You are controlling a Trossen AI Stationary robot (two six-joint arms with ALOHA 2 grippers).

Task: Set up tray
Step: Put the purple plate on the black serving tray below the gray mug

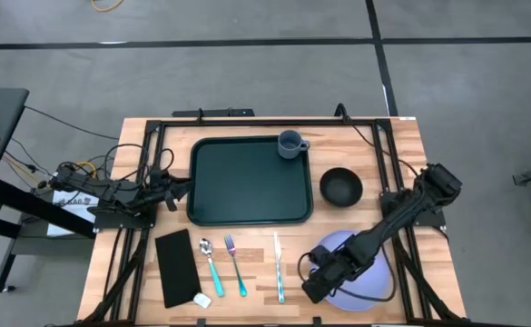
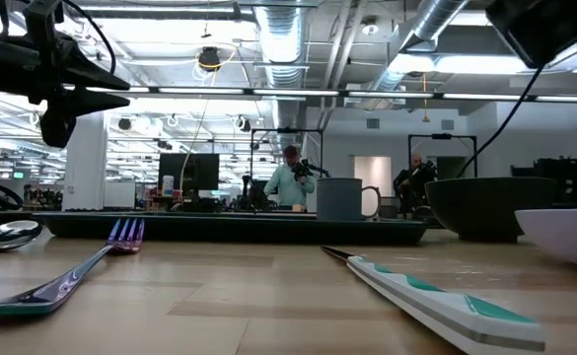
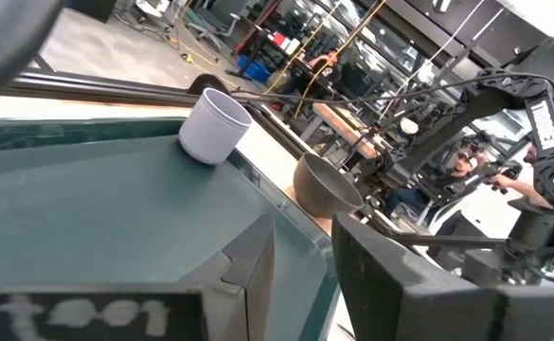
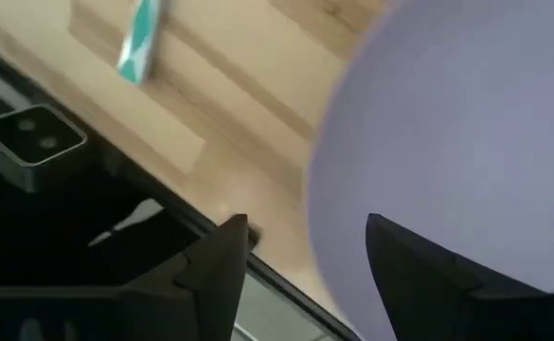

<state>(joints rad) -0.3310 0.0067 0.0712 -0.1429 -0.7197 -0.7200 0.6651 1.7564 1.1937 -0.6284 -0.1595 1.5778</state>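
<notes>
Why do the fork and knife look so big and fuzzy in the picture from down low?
In the low view, the fork and knife lie nearest the camera, so they look huge and soft. The mug farther back looks sharper. In the high view, everything looks small and even.

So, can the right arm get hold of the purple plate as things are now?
Probably yes. The right hand is open at the edge of the purple plate, its fingers straddling the rim. Nothing lies on the plate or blocks it; the knife lies apart.
</notes>
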